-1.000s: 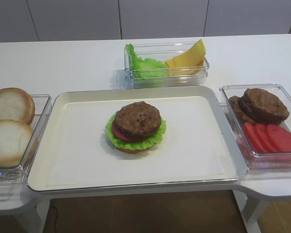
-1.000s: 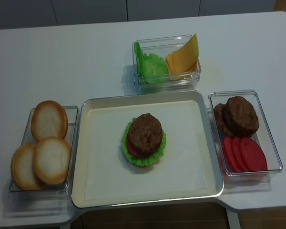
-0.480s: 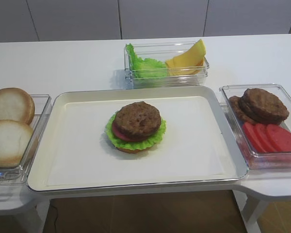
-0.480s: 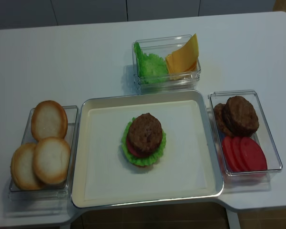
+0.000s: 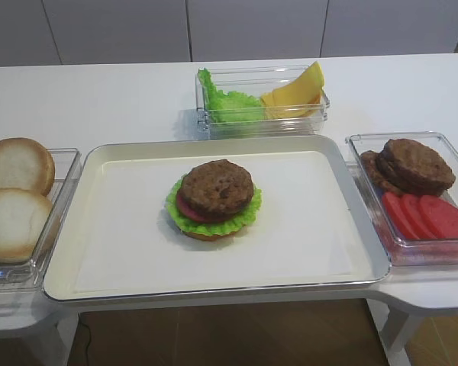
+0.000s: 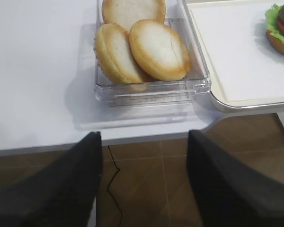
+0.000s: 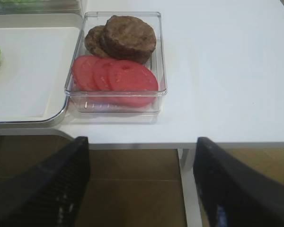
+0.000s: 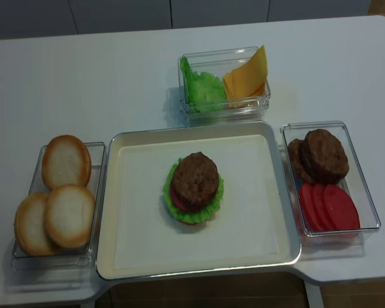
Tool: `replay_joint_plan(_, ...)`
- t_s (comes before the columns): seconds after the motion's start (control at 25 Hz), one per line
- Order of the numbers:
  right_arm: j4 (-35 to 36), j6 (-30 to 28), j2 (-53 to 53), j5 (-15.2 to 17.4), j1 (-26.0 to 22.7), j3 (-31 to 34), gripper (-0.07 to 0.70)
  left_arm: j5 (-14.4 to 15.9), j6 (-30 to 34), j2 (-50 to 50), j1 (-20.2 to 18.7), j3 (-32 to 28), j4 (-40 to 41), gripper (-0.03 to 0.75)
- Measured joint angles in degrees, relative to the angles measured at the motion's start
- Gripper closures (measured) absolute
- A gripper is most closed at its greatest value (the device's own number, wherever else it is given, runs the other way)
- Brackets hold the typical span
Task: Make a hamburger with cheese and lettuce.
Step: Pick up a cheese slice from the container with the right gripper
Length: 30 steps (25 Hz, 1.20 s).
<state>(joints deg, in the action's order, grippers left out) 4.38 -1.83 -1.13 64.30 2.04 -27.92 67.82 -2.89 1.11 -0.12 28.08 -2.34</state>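
Observation:
The hamburger [image 5: 216, 200] [image 8: 194, 187] sits in the middle of the cream tray [image 5: 99, 229]: bun base, frilly lettuce, tomato slice, brown patty on top. Yellow cheese [image 5: 294, 91] [image 8: 247, 76] leans in the right half of the clear box at the back. Loose green lettuce [image 5: 225, 103] [image 8: 202, 88] fills its left half. Neither gripper shows in the two high views. In the right wrist view my right gripper [image 7: 142, 142] is open and empty, hanging off the table's front edge. My left gripper [image 6: 144, 135] is likewise open and empty, off the front edge below the bun box.
A clear box of pale bun halves [image 5: 15, 198] [image 6: 142, 47] stands left of the tray. A clear box with brown patties [image 5: 414, 164] [image 7: 128, 35] and tomato slices [image 5: 427, 217] [image 7: 114, 75] stands on the right. Brown floor lies beyond the table's front edge.

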Motion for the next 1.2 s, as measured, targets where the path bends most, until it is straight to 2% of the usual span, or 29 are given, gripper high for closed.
replay_joint_plan(0.08,0.4,0.5,0.0,0.0,0.0,0.0,0.115,0.0,0.0,0.0,0.0,0.0,0.0,0.292)
replay_joint_plan(0.24,0.7,5.9,0.1,-0.6,0.0,-1.4,0.139,0.0,0.0,0.0,0.0,0.0,0.0,0.292)
replay_joint_plan(0.44,1.1,7.5,6.5,-3.4,0.0,-5.1,0.177,0.0,0.0,0.0,0.0,0.0,0.0,0.292)
replay_joint_plan(0.56,2.4,7.5,13.0,-7.4,0.0,-7.0,0.182,0.0,0.0,0.0,0.0,0.0,0.0,0.292)
replay_joint_plan(0.6,3.1,7.3,15.6,-9.5,0.0,-7.3,0.182,0.0,0.0,0.0,0.0,0.0,0.0,0.292)
replay_joint_plan(0.72,6.5,7.2,23.6,-18.6,0.0,-8.5,0.183,0.0,0.0,0.0,0.0,0.0,0.0,0.292)
replay_joint_plan(0.84,11.0,4.4,33.0,-23.9,0.0,-11.1,0.183,0.0,0.0,0.0,0.0,0.0,0.0,0.292)
replay_joint_plan(0.96,14.7,-0.3,42.4,-25.2,0.0,-14.9,0.183,0.0,0.0,0.0,0.0,0.0,0.0,0.292)
replay_joint_plan(1.2,19.7,-5.1,60.2,-25.7,0.0,-24.3,0.185,0.0,0.0,0.0,0.0,0.0,0.0,0.292)
